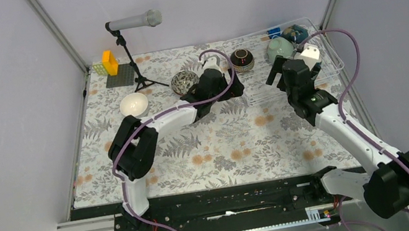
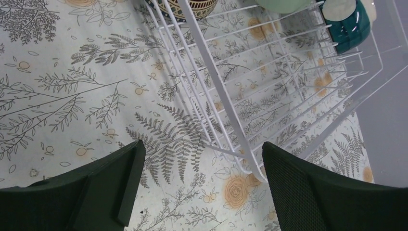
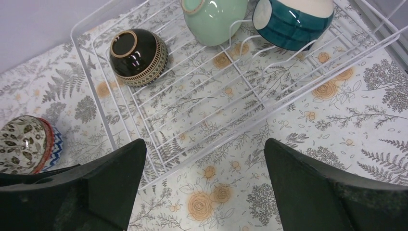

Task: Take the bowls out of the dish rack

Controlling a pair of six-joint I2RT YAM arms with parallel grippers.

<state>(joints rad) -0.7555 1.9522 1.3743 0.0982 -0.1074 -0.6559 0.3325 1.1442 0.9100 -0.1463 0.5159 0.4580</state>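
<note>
The white wire dish rack [image 1: 309, 82] stands at the back right on the floral cloth. In it lie a dark brown bowl [image 1: 241, 59], a mint green bowl [image 1: 280, 48] and a teal bowl [image 1: 295, 33]. On the cloth to its left are a grey floral-patterned bowl [image 1: 184, 81] and a white bowl [image 1: 133, 104]. My left gripper [image 1: 236, 88] is open and empty above the rack's near left corner [image 2: 250, 163]. My right gripper [image 1: 281, 68] is open and empty over the rack's front rim [image 3: 192, 139]. The right wrist view shows the brown bowl [image 3: 138, 57], mint bowl [image 3: 214, 19], teal bowl [image 3: 293, 19] and the floral bowl with its blue-and-white outside [image 3: 21, 144].
A microphone [image 1: 133, 22] on a black tripod stand [image 1: 143, 83] stands at the back left. Yellow and orange bricks on a grey plate [image 1: 116, 70] sit beside it. A small blue object [image 1: 273, 32] lies behind the rack. Frame posts and walls bound the cloth.
</note>
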